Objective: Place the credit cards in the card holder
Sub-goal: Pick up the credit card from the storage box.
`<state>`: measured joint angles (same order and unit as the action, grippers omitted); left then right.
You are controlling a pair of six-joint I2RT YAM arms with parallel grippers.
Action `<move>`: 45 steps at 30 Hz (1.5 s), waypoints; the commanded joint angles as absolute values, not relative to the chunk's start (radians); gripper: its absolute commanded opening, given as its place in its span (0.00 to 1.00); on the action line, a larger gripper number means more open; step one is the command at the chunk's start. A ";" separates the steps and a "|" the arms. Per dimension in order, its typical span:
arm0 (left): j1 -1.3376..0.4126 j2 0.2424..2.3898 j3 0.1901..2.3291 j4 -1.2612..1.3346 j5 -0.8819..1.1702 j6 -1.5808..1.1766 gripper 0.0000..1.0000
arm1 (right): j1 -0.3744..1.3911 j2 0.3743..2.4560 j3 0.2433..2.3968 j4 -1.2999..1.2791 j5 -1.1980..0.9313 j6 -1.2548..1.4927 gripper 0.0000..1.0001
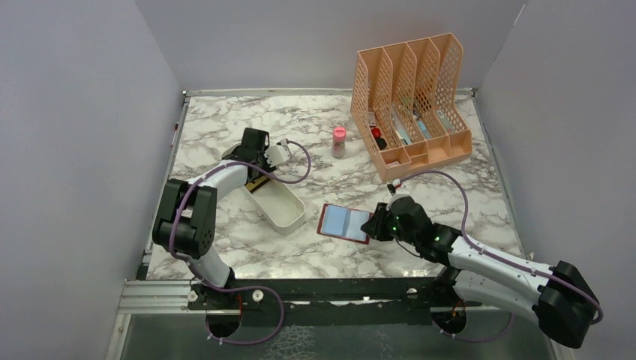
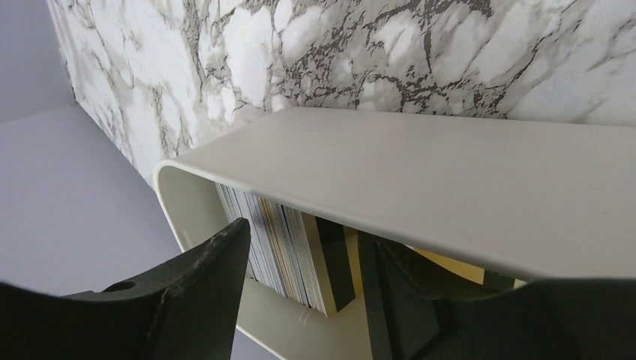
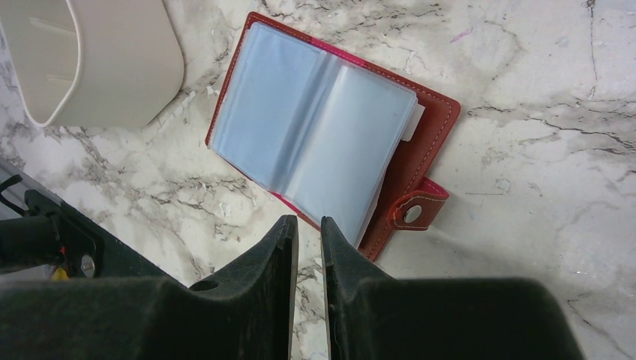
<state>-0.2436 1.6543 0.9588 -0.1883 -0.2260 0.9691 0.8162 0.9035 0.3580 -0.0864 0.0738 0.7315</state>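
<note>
The red card holder (image 1: 343,223) lies open on the marble table, its clear sleeves (image 3: 322,135) facing up and the snap tab at its right. My right gripper (image 1: 373,225) hovers just beside the holder's near right edge; in the right wrist view the gripper (image 3: 308,221) is slightly open with nothing in it. A stack of credit cards (image 2: 285,247) stands on edge inside the white tray (image 1: 289,217). My left gripper (image 1: 256,182) reaches into the tray's far end. Its open jaws (image 2: 311,240) straddle the stack without pressing on it.
A peach file organiser (image 1: 411,105) with small items stands at the back right. A pink-capped bottle (image 1: 339,140) stands left of it. The white tray's wall (image 2: 450,187) blocks part of the left wrist view. Grey walls enclose the table on three sides.
</note>
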 commanded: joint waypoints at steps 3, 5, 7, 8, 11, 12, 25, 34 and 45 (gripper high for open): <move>-0.237 1.679 0.949 -0.144 -0.263 0.981 0.50 | 0.818 0.903 0.367 -0.086 0.095 0.718 0.23; -0.233 1.682 0.955 -0.148 -0.269 0.976 0.45 | 0.818 0.898 0.367 -0.087 0.098 0.715 0.23; -0.232 1.681 0.958 -0.153 -0.270 0.973 0.43 | 0.818 0.893 0.367 -0.090 0.097 0.716 0.23; -0.232 1.680 0.958 -0.152 -0.269 0.971 0.42 | 0.818 0.891 0.368 -0.092 0.098 0.716 0.23; -0.232 1.677 0.962 -0.158 -0.267 0.969 0.40 | 0.818 0.886 0.368 -0.094 0.097 0.715 0.23; -0.232 1.676 0.964 -0.160 -0.267 0.968 0.39 | 0.818 0.887 0.368 -0.094 0.098 0.715 0.23; -0.232 1.654 0.999 -0.203 -0.286 0.949 0.32 | 0.818 0.881 0.361 -0.097 0.099 0.715 0.23; -0.231 1.628 1.004 -0.210 -0.269 0.927 0.13 | 0.818 0.896 0.361 -0.086 0.095 0.716 0.23; -0.238 1.593 1.031 -0.321 -0.214 0.867 0.00 | 0.818 0.894 0.357 -0.081 0.089 0.718 0.23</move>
